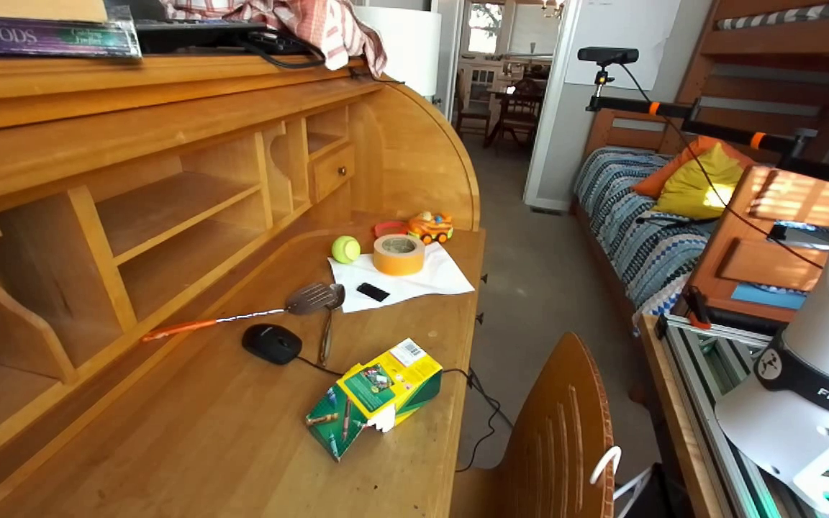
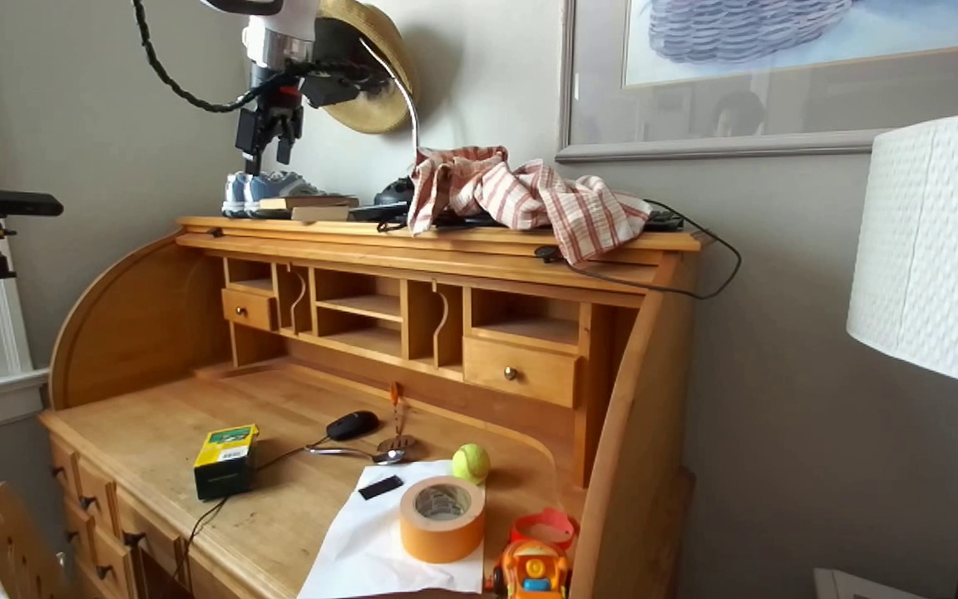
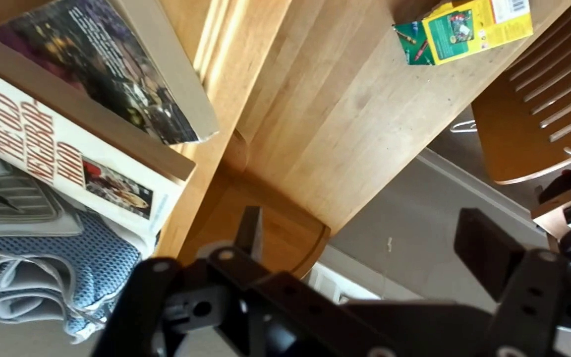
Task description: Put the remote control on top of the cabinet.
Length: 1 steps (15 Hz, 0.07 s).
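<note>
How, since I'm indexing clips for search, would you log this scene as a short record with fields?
item to move: remote control, black, flat on white paper
near it: tape roll, tennis ball
destination: top of cabinet; remote control not there yet
things on top: checked cloth, books, shoes, among others
items lower down: computer mouse, spatula, green-and-yellow box, toy car
grasp: tool open, nothing seen in it
tool position: near the shoes in an exterior view; contact unclear
</note>
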{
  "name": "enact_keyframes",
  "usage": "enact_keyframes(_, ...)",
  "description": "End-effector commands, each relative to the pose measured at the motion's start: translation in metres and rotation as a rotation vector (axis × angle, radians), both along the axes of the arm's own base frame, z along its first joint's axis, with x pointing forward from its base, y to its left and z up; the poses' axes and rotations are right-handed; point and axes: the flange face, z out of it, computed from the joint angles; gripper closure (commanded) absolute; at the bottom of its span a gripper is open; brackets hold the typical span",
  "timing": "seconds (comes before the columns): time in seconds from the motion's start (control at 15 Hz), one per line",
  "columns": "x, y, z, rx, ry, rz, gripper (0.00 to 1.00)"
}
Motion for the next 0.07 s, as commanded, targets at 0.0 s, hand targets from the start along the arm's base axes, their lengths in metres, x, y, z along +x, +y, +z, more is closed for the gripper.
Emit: enact_keyframes(0.0,-0.0028,0.0003,0.0003,-0.001,0.0,0.008,0.0)
